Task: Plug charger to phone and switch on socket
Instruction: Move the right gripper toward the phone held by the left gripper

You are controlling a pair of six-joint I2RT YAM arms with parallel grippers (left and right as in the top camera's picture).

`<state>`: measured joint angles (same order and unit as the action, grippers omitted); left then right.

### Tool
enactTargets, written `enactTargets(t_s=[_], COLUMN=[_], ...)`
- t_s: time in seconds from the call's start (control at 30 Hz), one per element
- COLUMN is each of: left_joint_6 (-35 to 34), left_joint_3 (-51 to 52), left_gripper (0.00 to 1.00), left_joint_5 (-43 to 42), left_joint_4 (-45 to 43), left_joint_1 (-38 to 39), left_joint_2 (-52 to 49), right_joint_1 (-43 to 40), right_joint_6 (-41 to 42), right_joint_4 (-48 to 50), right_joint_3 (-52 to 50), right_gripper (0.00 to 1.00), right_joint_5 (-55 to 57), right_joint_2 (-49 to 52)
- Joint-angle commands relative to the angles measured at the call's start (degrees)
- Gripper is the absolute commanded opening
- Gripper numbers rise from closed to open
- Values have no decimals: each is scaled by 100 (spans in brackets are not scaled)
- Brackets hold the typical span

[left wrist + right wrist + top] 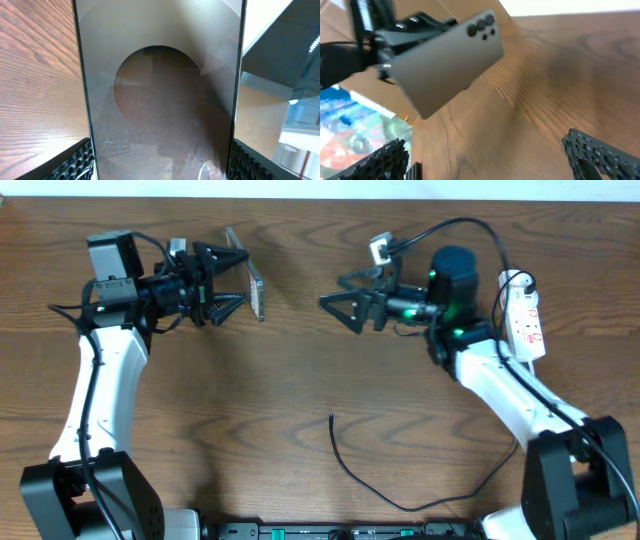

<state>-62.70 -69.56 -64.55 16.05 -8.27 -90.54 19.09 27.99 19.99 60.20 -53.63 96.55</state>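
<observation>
- Phone (257, 295): held on edge clear of the table (300, 380), at 11 o'clock from its centre. The left gripper (238, 278) is clamped across its width. Glass face toward the left wrist camera, back with lens cluster toward the right wrist camera.
- Charger (334, 438): black cable lying loose at 6 o'clock, free plug end pointing to 12.
- Socket (525, 315): white strip at 3 o'clock, beside the right arm.
- Right gripper (340, 304): at 1 o'clock, jaws wide apart, empty, facing the phone.
</observation>
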Motion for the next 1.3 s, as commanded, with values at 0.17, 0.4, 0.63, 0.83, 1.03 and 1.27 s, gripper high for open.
enactTargets(t_s=[0.17,0.4,0.63,0.83,1.03,1.27], left_joint_6=[313,378,376,372,372,192], left_joint_3=[-149,-149,-149,-149,-149,-149], left_gripper=[7,7,7,7,7,7], left_joint_5=[1054,1910,2612,2997,3410,3724], left_joint_4=[282,763,1392,1722,2000,1996], left_joint_1=[256,247,254,262,269,472], left_joint_2=[103,94,94,94,94,94], right_joint_1=[404,404,516,649,979,1370], right_joint_6=[175,177,179,201,398,1145], right_joint_4=[42,42,44,39,35,4], right_joint_3=[92,92,92,92,92,92], right_gripper=[99,99,99,99,99,99], right_joint_5=[719,719,721,721,1193,2017], right_joint_2=[295,295,295,295,295,295])
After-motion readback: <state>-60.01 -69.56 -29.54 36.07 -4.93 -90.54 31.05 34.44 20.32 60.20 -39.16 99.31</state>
